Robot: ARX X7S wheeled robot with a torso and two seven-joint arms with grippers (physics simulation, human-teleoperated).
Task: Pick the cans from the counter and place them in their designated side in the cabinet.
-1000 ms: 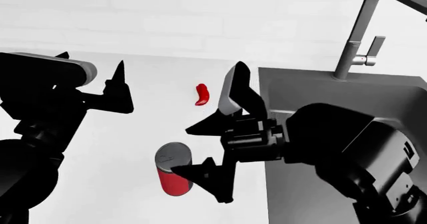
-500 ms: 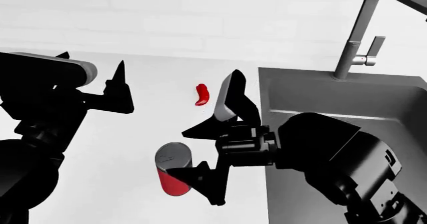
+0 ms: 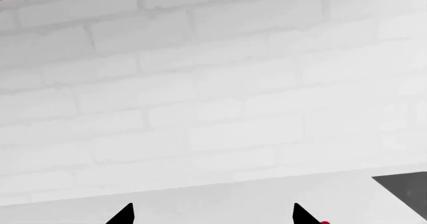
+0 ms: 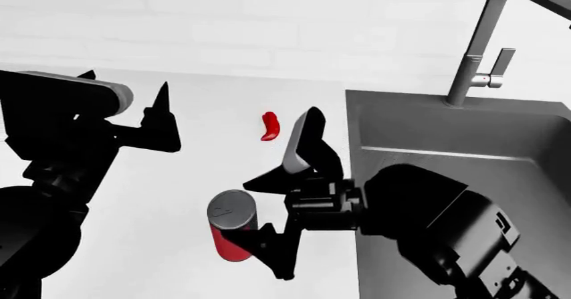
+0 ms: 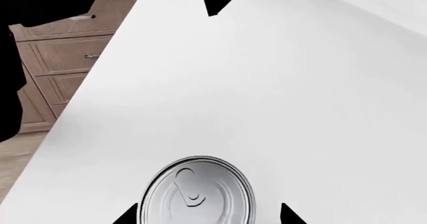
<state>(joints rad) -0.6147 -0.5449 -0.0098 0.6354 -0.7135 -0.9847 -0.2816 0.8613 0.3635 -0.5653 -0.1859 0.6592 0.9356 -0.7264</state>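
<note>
One red can with a grey upper part stands upright on the white counter, near the sink's left edge. My right gripper is open and reaches it from the right, one finger past it on the far side and one on the near side. In the right wrist view the can's lid lies between the two fingertips, gripper open and not closed on it. My left gripper is open and empty, raised at the left; it also shows open in the left wrist view.
A small red chilli pepper lies on the counter behind the can. The dark grey sink with a tall faucet is at the right. A white brick wall runs behind. Wooden drawer fronts show beyond the counter edge.
My right gripper has moved left and lower toward the red can, so its open fingers now sit on either side of it. The left arm has barely moved.
</note>
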